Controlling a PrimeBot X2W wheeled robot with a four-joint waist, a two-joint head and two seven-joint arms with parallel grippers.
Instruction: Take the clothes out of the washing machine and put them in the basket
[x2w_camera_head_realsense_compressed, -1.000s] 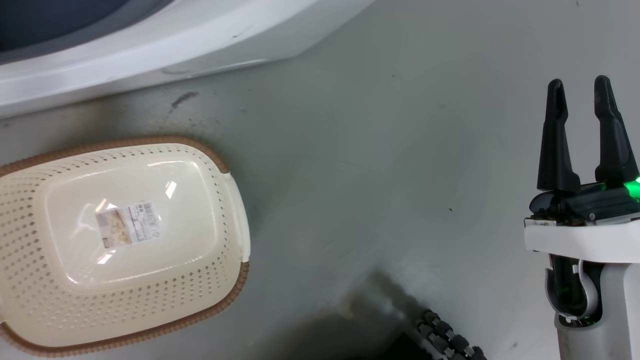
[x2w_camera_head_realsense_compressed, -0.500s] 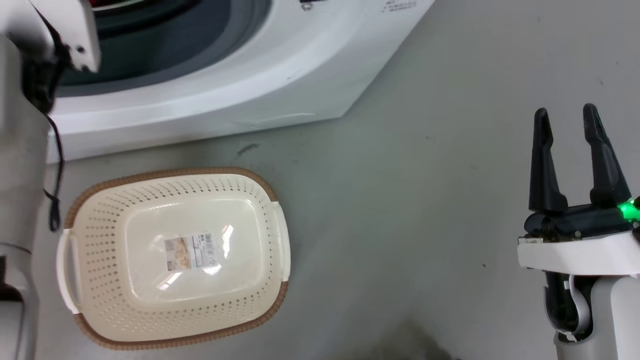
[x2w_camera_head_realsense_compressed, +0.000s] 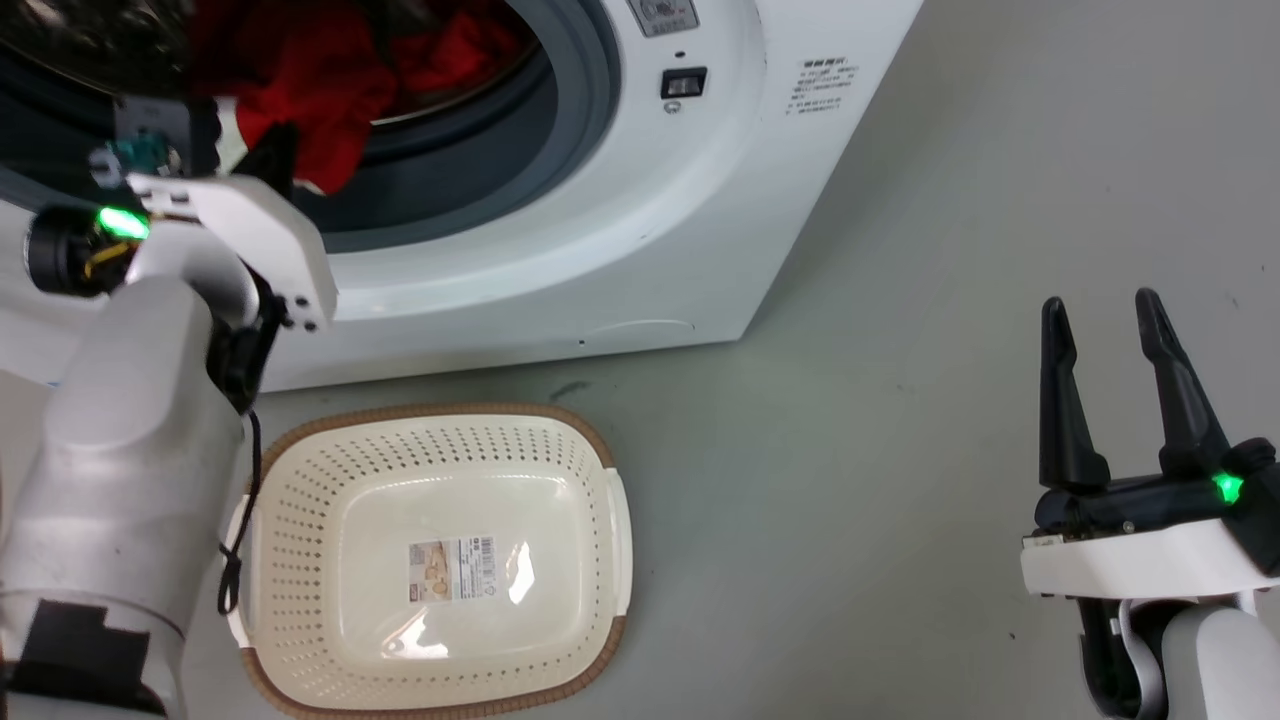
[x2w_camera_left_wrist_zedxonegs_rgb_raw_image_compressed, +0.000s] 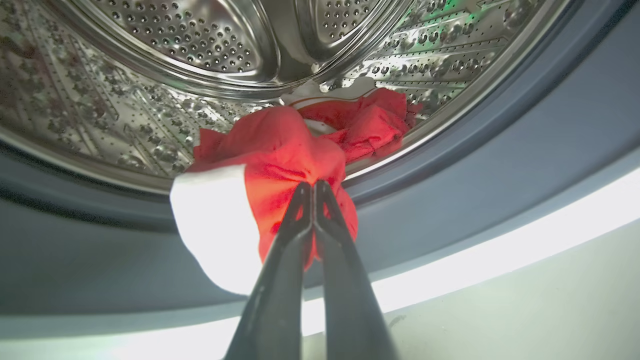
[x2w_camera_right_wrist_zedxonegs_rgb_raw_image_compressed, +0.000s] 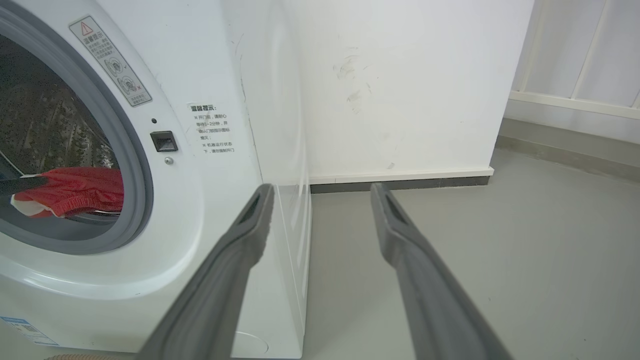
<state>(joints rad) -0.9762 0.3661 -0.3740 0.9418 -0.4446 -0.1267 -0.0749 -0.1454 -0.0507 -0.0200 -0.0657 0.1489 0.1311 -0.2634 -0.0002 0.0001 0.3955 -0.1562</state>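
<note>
Head camera has tilted up since half a second ago: the washing machine (x2w_camera_head_realsense_compressed: 650, 240) porthole is now in frame, and the basket (x2w_camera_head_realsense_compressed: 430, 411) shows lower, on the floor just before the machine. Left gripper (x2w_camera_left_wrist_zedxonegs_rgb_raw_image_compressed: 313, 186) at the porthole, fingers pinched tight on a fold of the red clothes (x2w_camera_left_wrist_zedxonegs_rgb_raw_image_compressed: 272, 150), which lies out over the grey gasket; a second red heap sits behind on the drum. Right gripper (x2w_camera_head_realsense_compressed: 1098, 308) well apart, fingers spread, holding nothing. Left wrist view shows the pinch; right wrist view shows a warning sticker (x2w_camera_right_wrist_zedxonegs_rgb_raw_image_compressed: 110, 60).

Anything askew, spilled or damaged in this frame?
Nothing stands out. The left gripper is shut on a red garment at the porthole of the washing machine, the basket sits upright and empty on the floor, and the right gripper hangs open, apart. A faint scuff marks the floor.
</note>
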